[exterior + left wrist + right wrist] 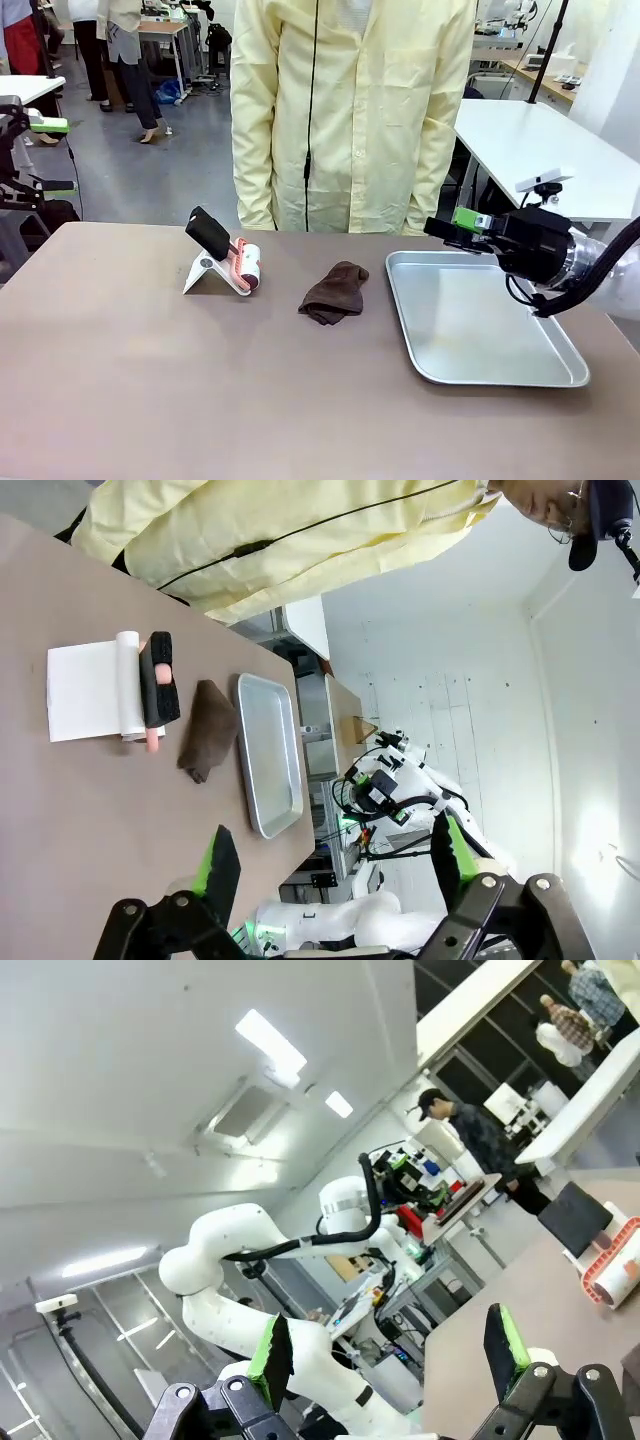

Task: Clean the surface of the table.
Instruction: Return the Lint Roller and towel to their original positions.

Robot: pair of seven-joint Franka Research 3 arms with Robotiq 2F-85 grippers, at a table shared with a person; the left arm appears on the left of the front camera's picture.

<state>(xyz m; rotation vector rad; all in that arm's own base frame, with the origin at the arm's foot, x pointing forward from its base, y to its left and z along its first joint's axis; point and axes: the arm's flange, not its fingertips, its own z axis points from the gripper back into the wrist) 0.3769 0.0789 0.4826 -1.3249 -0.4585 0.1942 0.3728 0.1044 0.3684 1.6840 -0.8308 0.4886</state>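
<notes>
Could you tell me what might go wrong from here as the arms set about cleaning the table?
1. The open right gripper hovers over the silver metal tray; reaching for the crumpled dark brown cloth, it could catch the tray's rim.
2. The lint roller with a black handle leans on a white stand and might topple if bumped.
3. A person in a yellow coat stands against the grey-brown table.

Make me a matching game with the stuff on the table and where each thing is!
Things:
1. lint roller
2. brown cloth
3. metal tray
4. right gripper

Places, seen in the front view:
A. in the middle of the table
B. open, above the tray's far edge
C. on a white stand at the left
D. on the table's right side

Pairs: 1-C, 2-A, 3-D, 4-B
</notes>
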